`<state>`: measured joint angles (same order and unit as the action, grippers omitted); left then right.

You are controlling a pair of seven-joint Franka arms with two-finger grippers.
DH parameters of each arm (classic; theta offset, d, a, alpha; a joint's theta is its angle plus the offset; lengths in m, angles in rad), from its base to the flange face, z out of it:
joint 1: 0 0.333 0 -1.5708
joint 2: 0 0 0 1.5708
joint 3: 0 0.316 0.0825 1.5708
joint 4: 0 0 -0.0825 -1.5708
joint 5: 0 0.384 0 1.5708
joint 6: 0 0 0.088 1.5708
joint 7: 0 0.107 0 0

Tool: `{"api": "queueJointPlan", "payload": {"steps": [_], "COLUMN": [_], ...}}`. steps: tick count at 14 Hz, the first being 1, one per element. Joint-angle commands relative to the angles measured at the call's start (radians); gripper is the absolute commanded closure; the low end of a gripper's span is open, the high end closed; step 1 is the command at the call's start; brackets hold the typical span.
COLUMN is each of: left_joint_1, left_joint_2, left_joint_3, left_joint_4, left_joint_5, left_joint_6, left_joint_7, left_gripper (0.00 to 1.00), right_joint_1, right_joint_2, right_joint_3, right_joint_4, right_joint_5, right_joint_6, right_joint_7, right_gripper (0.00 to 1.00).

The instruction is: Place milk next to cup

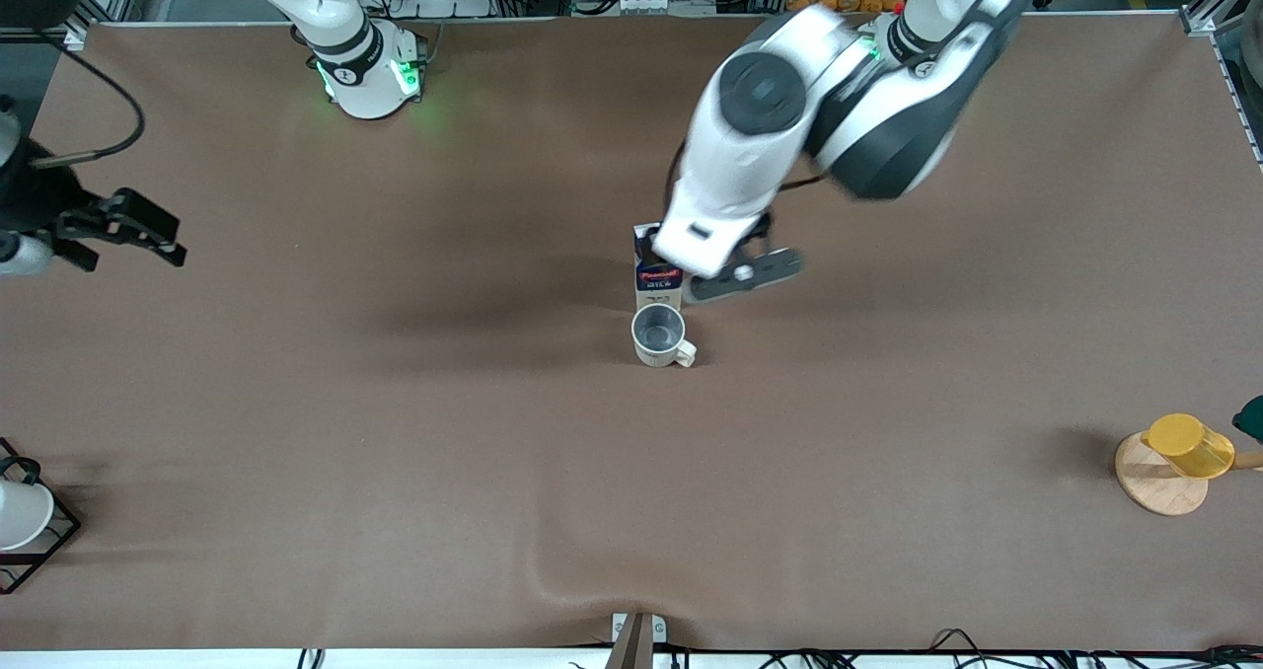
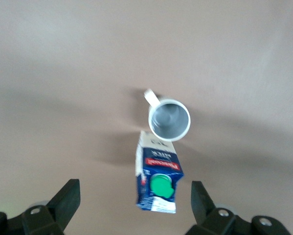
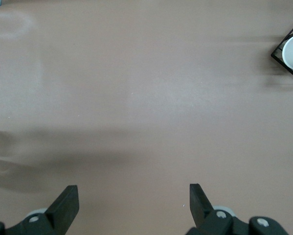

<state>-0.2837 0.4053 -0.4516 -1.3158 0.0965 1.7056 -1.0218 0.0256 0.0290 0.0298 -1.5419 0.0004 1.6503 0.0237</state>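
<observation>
Two spread fingers point(image 2: 68, 198) of the left gripper point(image 2: 134, 200) over the milk point(image 2: 157, 178), clear of its sides; carton upright mid-bench point(image 1: 395, 452), just beside the cup point(image 1: 658, 334) and farther from the front camera. Right gripper point(image 3: 131, 203) waiting, fingers apart, above bare bench at the right arm's end. Wire-framed white vessel point(image 1: 20, 516) and yellow plastic cup point(image 1: 1192, 446) on a wooden disc point(image 1: 1154, 482) well apart at opposite ends.

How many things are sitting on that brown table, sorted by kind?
Cartons: 1, the milk.
Drinking cups: 2, the cup and a yellow plastic cup.
Round wooden boards: 1, the wooden board.
White vessels in a black wire frame: 1, the framed vessel.
Dark green things: 1, beside the yellow cup.
Total: 6.
</observation>
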Motion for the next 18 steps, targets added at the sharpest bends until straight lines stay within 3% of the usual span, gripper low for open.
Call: {"api": "queueJointPlan", "payload": {"steps": [1,5,10,11,13,14,16,18], "left_joint_1": [0.160,0.403,0.511,0.486,0.352,0.333,0.333,0.319], "left_joint_2": [-0.141,-0.218,-0.244,-0.262,-0.321,-0.345,-0.396,-0.399], "left_joint_3": [0.001,-0.004,-0.001,0.036,0.224,0.279,0.300,0.309], "left_joint_4": [-0.039,-0.043,-0.057,-0.069,-0.138,-0.170,-0.242,-0.238], "left_joint_5": [0.005,0.002,-0.003,-0.011,-0.039,-0.073,-0.086,-0.074], "left_joint_6": [-0.065,-0.210,-0.233,-0.231,-0.228,-0.225,-0.190,-0.190], "left_joint_7": [0.179,0.558,0.638,0.666,0.710,0.747,0.766,0.766], "left_gripper": [0.00,0.00,0.00,0.00,0.00,0.00,0.00,0.00], "right_joint_1": [0.008,0.005,-0.013,-0.012,-0.013,-0.013,-0.013,-0.013], "right_joint_2": [0.003,0.003,0.006,0.006,0.008,0.008,0.015,0.017], "right_joint_3": [-0.008,-0.011,-0.011,-0.011,-0.011,-0.011,-0.011,-0.011], "right_joint_4": [0.029,0.035,0.034,0.034,0.034,0.034,0.034,0.034], "right_joint_5": [-0.023,-0.022,-0.011,-0.011,-0.011,-0.011,-0.011,-0.011], "right_joint_6": [-0.023,-0.021,-0.024,-0.024,-0.024,-0.023,-0.023,-0.023], "right_joint_7": [0.013,0.001,-0.005,-0.013,-0.015,-0.015,-0.015,-0.015], "right_gripper": [0.00,0.00,0.00,0.00,0.00,0.00,0.00,0.00]}}
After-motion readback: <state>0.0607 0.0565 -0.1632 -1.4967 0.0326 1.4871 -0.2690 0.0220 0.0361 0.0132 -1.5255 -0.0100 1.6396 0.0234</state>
